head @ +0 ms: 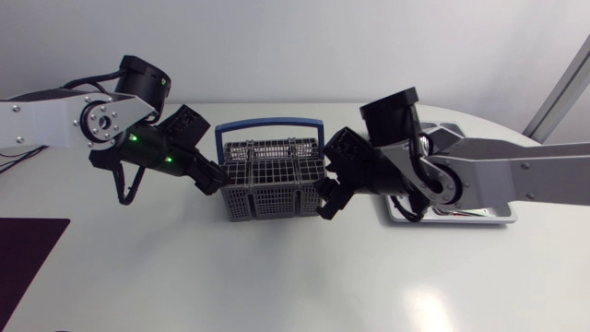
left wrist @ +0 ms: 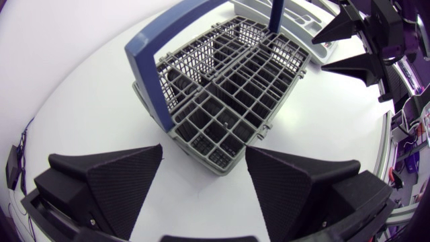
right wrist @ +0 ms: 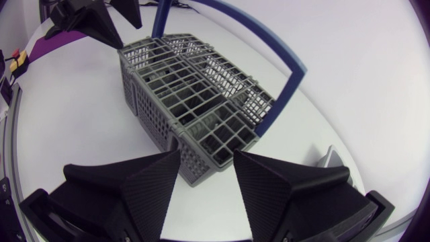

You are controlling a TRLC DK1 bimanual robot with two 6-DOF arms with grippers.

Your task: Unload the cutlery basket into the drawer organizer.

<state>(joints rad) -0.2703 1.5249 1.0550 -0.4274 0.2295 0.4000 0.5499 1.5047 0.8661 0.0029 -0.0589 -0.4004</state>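
So, your cutlery basket (head: pixel 272 180) sits in the middle of the table (head: pixel 277 286). It's the grey grid kind, with its blue handle (head: pixel 269 124) standing upright across the middle. Your left arm (head: pixel 55 120) comes in from the left, and the left jaws are parked just off the basket's left end. Your right arm (head: pixel 498 175) comes in from the right, with the right jaws down by the basket's right front corner. That puts the basket between the two.

In the left wrist view, the left jaws are spread wide. The fingers (left wrist: pixel 121 178) stand well apart with nothing in them, and the basket's (left wrist: pixel 228 101) near corner is just ahead of the gap, not inside it.

In the right wrist view, the right jaws are parted too, a bit narrower, and they aren't gripping anything. The basket's (right wrist: pixel 195 107) near corner sits right at the gap between the fingers (right wrist: pixel 151 188). You can't tell from here whether a fingertip touches the wall.

The drawer organizer (head: pixel 502 217) is a light grey tray on the table to the right of the basket, mostly hidden under your right arm, so you can't see what's in it.

There's also a dark purple mat (head: pixel 28 254) at the table's left front edge, well apart from everything.
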